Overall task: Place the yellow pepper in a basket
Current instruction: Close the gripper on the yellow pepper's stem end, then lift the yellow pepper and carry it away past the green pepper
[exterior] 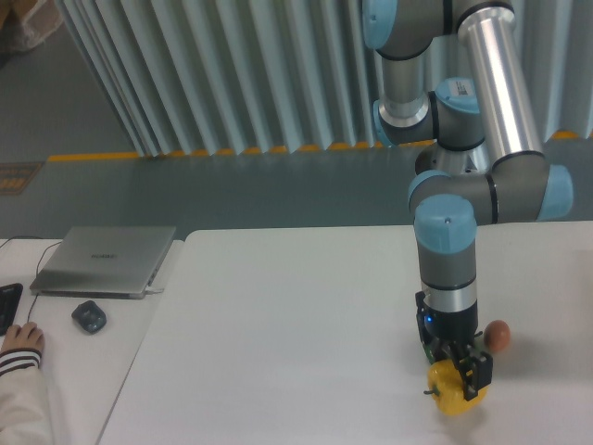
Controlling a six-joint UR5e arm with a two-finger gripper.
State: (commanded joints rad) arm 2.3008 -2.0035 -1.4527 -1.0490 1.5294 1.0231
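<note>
The yellow pepper [448, 394] is glossy and lobed, with its short dark stem pointing left, near the front right of the white table [278, 334]. My gripper [460, 378] comes straight down onto it, and its black fingers are shut on the pepper's upper right side. The pepper seems to hang just off the tabletop, though contact underneath is hard to judge. No basket is in view.
A small orange-pink ball [498, 335] lies just right of the gripper. A sliver of green [428, 356] shows behind the wrist. On the grey desk to the left are a closed laptop [104, 260], a mouse [89, 317] and a person's hand [20, 341].
</note>
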